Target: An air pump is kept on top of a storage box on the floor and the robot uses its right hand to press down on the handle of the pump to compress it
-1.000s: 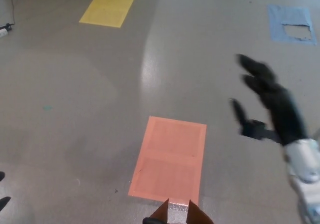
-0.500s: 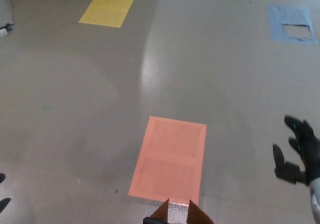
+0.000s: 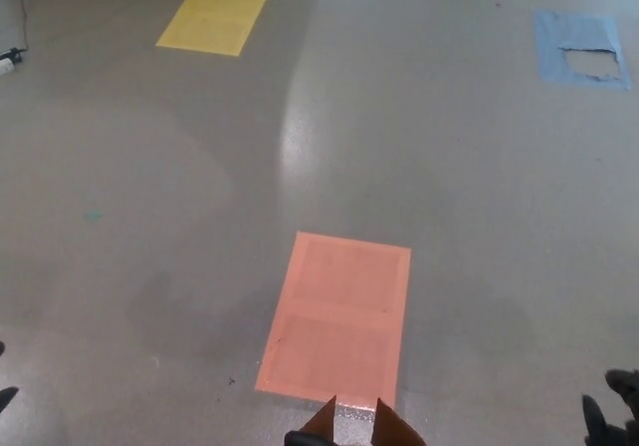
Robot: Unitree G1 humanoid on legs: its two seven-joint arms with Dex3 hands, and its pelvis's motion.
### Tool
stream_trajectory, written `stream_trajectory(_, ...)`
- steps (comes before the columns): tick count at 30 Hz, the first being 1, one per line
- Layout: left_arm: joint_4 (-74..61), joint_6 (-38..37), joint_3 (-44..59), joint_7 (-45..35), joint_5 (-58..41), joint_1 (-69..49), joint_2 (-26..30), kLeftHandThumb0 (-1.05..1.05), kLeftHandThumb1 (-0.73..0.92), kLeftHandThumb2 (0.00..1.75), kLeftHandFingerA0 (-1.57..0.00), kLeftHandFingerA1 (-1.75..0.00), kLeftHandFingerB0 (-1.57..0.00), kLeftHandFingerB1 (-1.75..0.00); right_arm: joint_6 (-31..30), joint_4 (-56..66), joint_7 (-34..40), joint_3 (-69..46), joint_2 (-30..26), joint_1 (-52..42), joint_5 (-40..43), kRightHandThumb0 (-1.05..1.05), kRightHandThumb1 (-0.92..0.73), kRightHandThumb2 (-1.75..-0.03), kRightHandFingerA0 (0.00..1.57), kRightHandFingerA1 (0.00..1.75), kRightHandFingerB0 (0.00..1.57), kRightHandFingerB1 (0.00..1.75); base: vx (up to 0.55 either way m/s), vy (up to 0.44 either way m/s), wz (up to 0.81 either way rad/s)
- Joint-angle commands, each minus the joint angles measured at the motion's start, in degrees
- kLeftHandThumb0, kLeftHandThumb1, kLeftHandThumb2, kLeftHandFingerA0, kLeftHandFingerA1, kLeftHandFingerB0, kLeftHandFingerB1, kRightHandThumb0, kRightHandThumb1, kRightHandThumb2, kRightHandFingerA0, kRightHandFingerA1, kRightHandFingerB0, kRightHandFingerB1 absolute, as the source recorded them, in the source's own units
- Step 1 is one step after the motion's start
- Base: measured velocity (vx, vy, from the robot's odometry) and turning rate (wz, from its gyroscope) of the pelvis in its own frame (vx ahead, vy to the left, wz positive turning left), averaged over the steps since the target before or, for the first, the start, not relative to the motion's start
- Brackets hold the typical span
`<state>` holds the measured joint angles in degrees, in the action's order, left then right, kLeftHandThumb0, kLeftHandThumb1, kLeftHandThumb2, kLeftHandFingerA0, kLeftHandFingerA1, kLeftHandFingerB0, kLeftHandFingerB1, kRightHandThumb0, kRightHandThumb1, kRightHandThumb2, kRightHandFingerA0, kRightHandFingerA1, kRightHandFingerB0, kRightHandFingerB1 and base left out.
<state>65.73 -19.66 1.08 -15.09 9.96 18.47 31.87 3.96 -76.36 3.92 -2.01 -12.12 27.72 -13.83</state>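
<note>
Right hand [image 3: 617, 411] barely in frame at bottom right corner, only black fingertips showing; finger spread cannot be told. Left hand barely in view at left edge, only black fingertips showing. Pump and storage box: only brown and silver bit [image 3: 354, 426] at bottom edge, identity unclear. Grey floor [image 3: 419, 147] carries orange patch [image 3: 337, 313], yellow patch [image 3: 213, 18], torn blue patch [image 3: 582, 49]. No readable writing.

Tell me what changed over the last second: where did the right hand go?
The right hand dropped from mid-right of the head view toward the bottom right corner; only its black fingertips now show, so its grip can't be judged. It held nothing in the earlier pictures. The orange floor patch, yellow patch, blue patch and the brown object at the bottom edge stayed put.
</note>
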Motion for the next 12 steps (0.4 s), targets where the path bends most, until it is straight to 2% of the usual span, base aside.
stream_trajectory(1,2.0,-0.1,0.2,0.7,-0.3,0.0,0.8,-0.60,0.84,0.64,-0.25,-0.34,-0.16,-0.29,-3.0,-0.7,-2.4,1.1,-1.6,0.2,-0.3,-0.71,-0.81,-1.04,0.03,0.20,0.03,0.20,0.00,0.000,0.00)
stream_trajectory(3,2.6,0.0,-0.2,1.1,0.1,-0.7,0.1,-0.59,0.84,0.64,-0.25,-0.34,-0.16,-0.29,-2.1,-0.6,-2.8,1.3,-2.1,-1.5,-0.2,-0.71,-0.79,-1.01,0.07,0.26,0.07,0.24,0.00,0.000,0.00)
stream_trajectory(12,3.4,1.1,-0.4,1.6,-0.1,-1.5,-1.2,-0.62,0.85,0.65,-0.22,-0.33,-0.14,-0.28,-1.5,-0.3,-3.9,2.7,-3.5,-5.5,-0.6,-0.75,-0.81,-1.04,0.06,0.25,0.08,0.24,0.00,0.000,0.00)
